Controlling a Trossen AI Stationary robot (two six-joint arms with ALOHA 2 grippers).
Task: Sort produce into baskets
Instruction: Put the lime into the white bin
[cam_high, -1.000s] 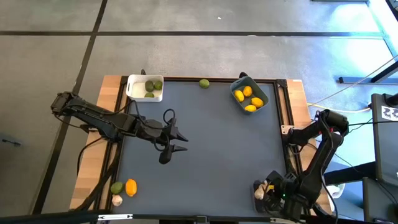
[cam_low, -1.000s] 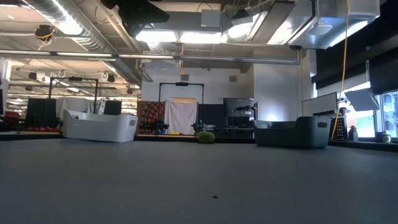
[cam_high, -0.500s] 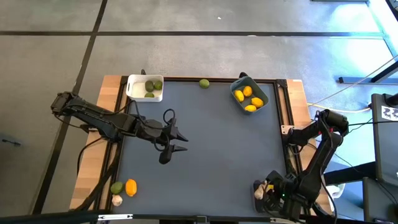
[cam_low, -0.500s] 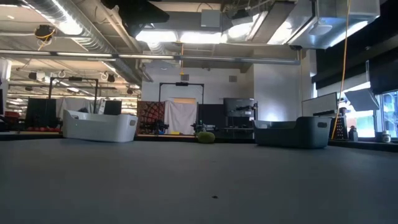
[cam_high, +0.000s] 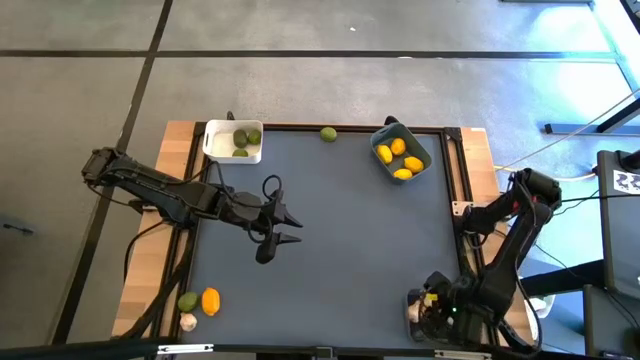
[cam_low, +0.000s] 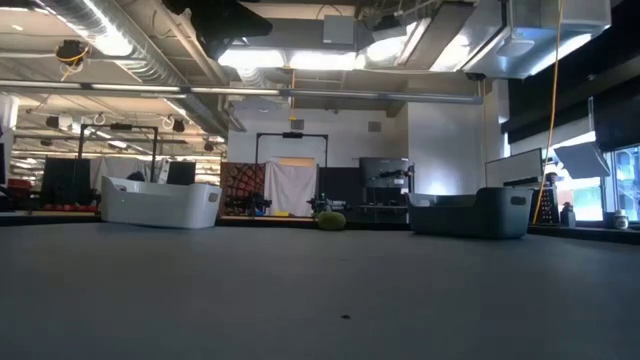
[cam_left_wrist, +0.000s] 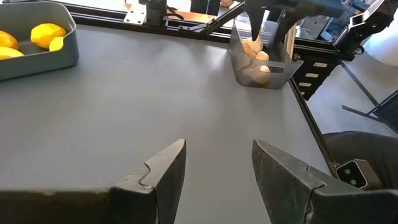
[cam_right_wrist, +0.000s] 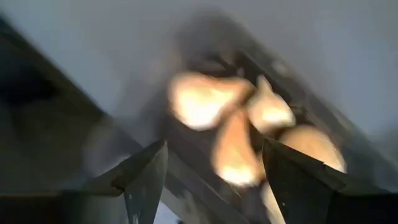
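Right tool hangs over the clear see-through rectangular basket at the worktop's near right corner, fingers spread, nothing between them. Whitish garlic bulbs lie inside. Left tool waits mid-worktop, spread, empty. Bulbs judged light, papery, firm; best pinched across the widest part.

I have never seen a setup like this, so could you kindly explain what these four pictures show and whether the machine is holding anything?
Two dark robot arms work at a grey table. One camera looks down from above, one sits at table height, and one rides on each wrist. The left gripper hovers mid-table, open and empty. The right gripper is open over the clear basket of garlic bulbs. Lemons fill the blue-grey basket, green fruits the white basket. One loose green fruit lies at the far edge; three more pieces wait at the near left corner.
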